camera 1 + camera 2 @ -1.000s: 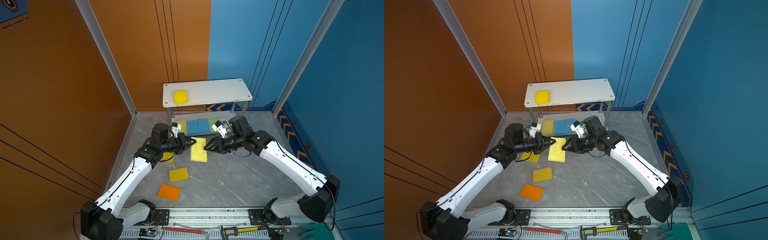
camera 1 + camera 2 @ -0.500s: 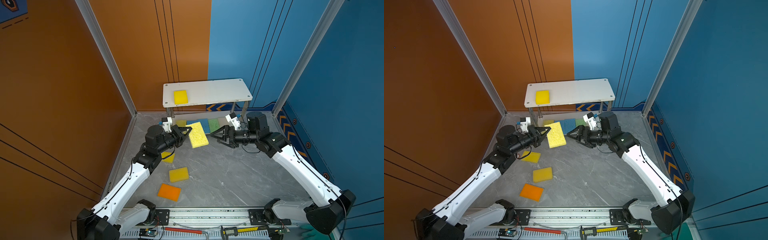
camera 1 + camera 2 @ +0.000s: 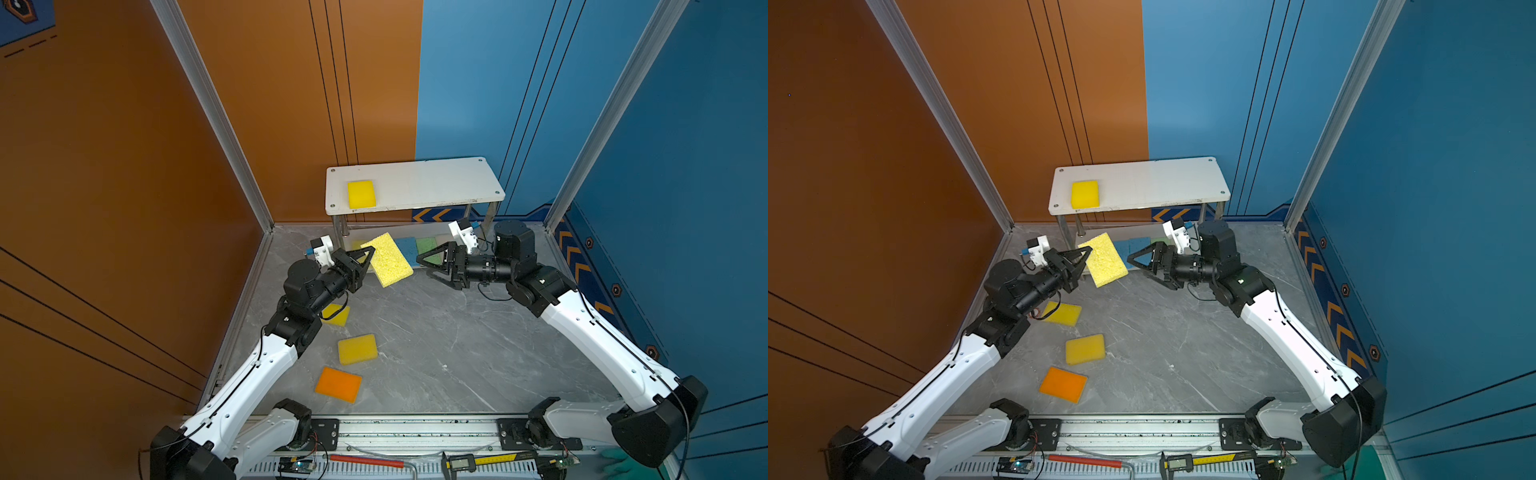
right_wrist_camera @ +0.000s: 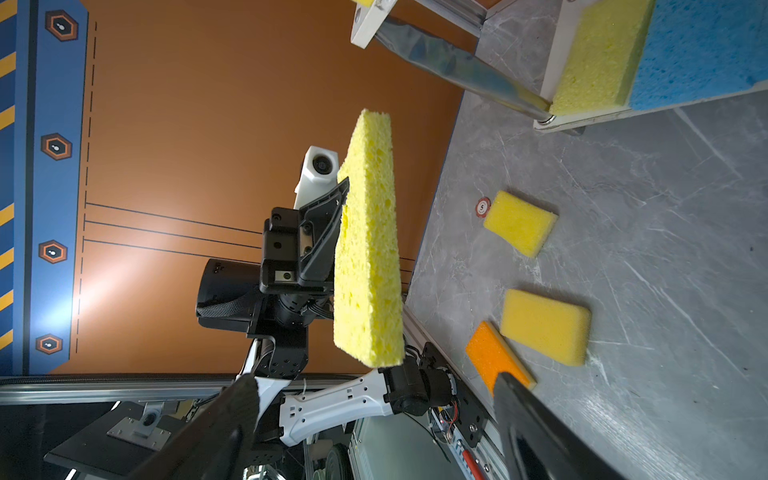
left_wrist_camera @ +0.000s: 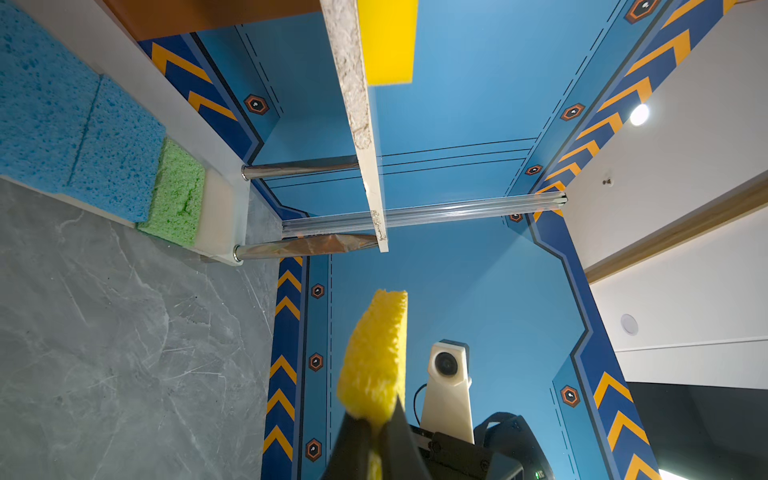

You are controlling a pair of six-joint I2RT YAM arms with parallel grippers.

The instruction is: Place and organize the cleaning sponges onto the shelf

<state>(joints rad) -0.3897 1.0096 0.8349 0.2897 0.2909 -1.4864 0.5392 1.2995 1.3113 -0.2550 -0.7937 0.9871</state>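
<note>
Left jaws were clenched on a porous yellow sponge (image 3: pixel 388 259), held tilted in the air just in front of the shelf (image 3: pixel 432 183). Right jaws stood spread wide, empty, high in the air, facing the held sponge. A smooth yellow sponge (image 3: pixel 361 194) lay on its top board; an orange sponge (image 3: pixel 338 384) lay well in front.

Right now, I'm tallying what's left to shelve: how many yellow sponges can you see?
5. One sponge on the shelf top board, one on its bottom board, one clamped in the left tool, two on the floor. Others may be hidden.
</note>
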